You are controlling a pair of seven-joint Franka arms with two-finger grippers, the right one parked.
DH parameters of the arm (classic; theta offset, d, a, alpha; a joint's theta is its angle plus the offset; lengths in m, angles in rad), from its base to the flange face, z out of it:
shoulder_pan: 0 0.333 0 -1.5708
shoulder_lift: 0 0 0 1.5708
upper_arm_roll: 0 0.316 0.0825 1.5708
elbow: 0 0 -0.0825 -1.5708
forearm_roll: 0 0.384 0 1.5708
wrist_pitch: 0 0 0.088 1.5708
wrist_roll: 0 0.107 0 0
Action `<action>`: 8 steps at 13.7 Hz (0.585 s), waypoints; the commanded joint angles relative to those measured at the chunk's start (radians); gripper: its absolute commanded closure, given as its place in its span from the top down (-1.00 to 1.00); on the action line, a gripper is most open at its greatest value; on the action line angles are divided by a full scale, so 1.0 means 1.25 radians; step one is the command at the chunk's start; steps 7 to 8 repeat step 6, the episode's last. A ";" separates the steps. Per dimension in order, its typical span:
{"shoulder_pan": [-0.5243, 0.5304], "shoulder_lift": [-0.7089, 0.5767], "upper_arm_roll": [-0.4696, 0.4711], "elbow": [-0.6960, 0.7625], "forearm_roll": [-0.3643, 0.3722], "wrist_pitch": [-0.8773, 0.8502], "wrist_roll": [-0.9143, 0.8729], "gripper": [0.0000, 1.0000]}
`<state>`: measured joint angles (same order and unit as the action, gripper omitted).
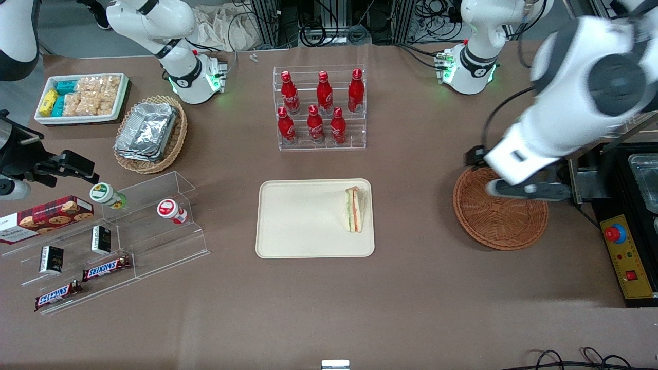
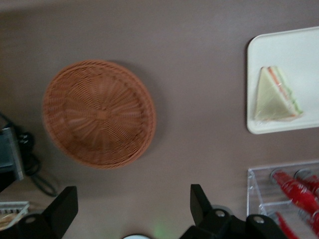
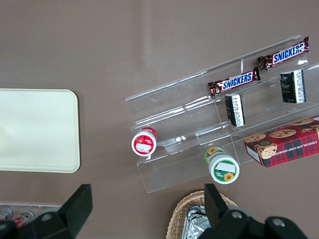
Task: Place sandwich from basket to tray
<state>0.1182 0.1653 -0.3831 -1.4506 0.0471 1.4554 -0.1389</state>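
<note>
The sandwich (image 1: 353,209) lies on the cream tray (image 1: 298,226), at the tray's edge toward the working arm's end. The round reddish-brown basket (image 1: 499,216) stands empty on the table beside the tray. My left gripper (image 1: 519,189) hangs high over the basket's rim that is farther from the front camera. It is open and empty. In the left wrist view the gripper (image 2: 132,194) has its jaws wide apart over bare table, with the basket (image 2: 98,113), the tray (image 2: 299,45) and the sandwich (image 2: 275,95) all in sight.
A clear rack of red cola bottles (image 1: 320,110) stands farther from the front camera than the tray. A black unit with a red button (image 1: 624,246) sits at the working arm's end. A clear snack shelf (image 1: 103,246) and a foil-tray basket (image 1: 150,132) lie toward the parked arm's end.
</note>
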 commanded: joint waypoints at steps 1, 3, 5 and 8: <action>-0.033 -0.071 0.086 -0.020 -0.030 -0.024 0.034 1.00; -0.116 -0.127 0.207 -0.035 -0.063 -0.029 0.034 1.00; -0.126 -0.129 0.219 -0.032 -0.066 -0.036 0.035 1.00; -0.128 -0.124 0.218 -0.030 -0.059 -0.038 0.035 1.00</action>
